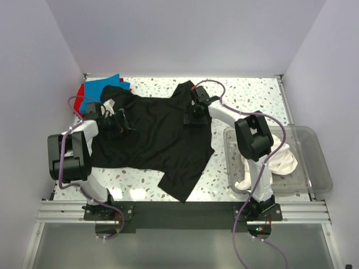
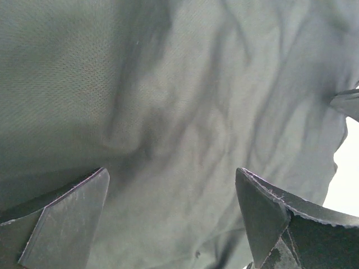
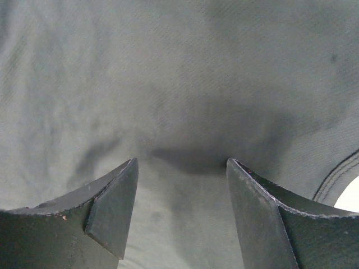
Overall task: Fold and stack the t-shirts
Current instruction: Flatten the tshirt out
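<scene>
Item one, black t-shirt: it lay spread flat and unfolded across the middle of the worktop, one corner trailing toward the near edge.

Item two, blue t-shirt on top of red t-shirt: they sat at the far-left corner, partly covered by the black one. I took them for a stack already begun.

Item three, white t-shirts: they were bunched in the clear bin at right, unfolded.

Progress, by my reckoning: two done at most, the black one in hand, the white ones left.

Left end effector: it was spread close over black cloth, pinching nothing.

Right end effector: it was likewise spread, near a stitched hem.

Only the top view gave me the stack, the bin and the layout. Only the wrist views gave me the finger gaps and the creases beneath them.
</scene>
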Motion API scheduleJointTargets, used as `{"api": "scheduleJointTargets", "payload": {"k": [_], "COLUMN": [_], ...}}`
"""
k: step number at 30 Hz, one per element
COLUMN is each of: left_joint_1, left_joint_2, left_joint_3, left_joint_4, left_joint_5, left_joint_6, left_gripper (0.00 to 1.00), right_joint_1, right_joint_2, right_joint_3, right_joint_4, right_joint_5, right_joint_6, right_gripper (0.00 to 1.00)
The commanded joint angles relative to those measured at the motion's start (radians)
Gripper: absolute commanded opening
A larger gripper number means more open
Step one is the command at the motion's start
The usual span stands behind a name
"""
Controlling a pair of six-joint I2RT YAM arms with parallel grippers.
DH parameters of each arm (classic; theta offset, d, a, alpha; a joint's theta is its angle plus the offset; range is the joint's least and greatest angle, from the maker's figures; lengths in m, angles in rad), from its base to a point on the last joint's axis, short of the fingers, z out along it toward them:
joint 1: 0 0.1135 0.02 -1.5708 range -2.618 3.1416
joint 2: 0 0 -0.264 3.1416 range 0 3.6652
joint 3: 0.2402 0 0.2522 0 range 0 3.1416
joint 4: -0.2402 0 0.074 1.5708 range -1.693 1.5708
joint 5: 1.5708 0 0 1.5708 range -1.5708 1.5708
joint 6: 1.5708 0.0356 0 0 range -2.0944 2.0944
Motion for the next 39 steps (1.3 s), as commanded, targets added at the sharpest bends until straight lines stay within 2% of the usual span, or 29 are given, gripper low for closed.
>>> {"api": "scheduleJointTargets", "payload": {"k": [1,12,16,19,23,25,26,28,29,32,35,39], "left_joint_1": [-0.017,-0.035,-0.067,-0.080,-0.083,-0.081,-0.080,-0.080,-0.080,-0.080,-0.062,0.007], "left_joint_2": [0.050,0.153,0.180,0.139,-0.019,-0.161,-0.209,-0.337,-0.374,-0.484,-0.498,-0.461], "left_joint_3": [-0.007,0.057,0.135,0.178,0.116,0.068,0.015,-0.038,-0.088,-0.177,-0.191,-0.216], "left_joint_4": [0.073,0.150,0.138,0.107,0.019,-0.022,-0.069,-0.121,-0.170,-0.219,-0.302,-0.304], "left_joint_5": [0.001,0.010,0.013,0.004,-0.128,-0.319,-0.457,-0.542,-0.632,-0.755,-0.838,-0.812], "left_joint_6": [0.006,-0.025,-0.016,-0.010,0.009,-0.019,-0.084,-0.196,-0.229,-0.325,-0.411,-0.456], "left_gripper": [1.00,1.00,1.00,1.00,1.00,1.00,1.00,1.00,1.00,1.00,1.00,0.97], "right_joint_1": [-0.003,-0.086,-0.116,-0.123,-0.121,-0.121,-0.119,-0.118,-0.113,-0.104,-0.098,-0.086], "right_joint_2": [0.034,0.120,0.173,0.219,0.200,0.151,0.131,0.085,0.042,-0.052,-0.115,-0.239], "right_joint_3": [0.022,0.118,0.238,0.333,0.372,0.356,0.349,0.310,0.295,0.221,0.140,0.022], "right_joint_4": [-0.050,-0.099,-0.129,-0.158,-0.135,-0.113,-0.104,-0.086,-0.080,-0.060,-0.041,-0.001], "right_joint_5": [0.070,0.146,0.132,0.091,0.034,0.002,-0.008,-0.031,-0.034,-0.058,-0.095,-0.124], "right_joint_6": [0.007,0.023,0.009,-0.031,-0.065,-0.073,-0.074,-0.076,-0.076,-0.077,-0.060,-0.030], "right_gripper": [0.68,0.68,0.68,0.68,0.70,0.71,0.72,0.72,0.72,0.72,0.72,0.72]}}
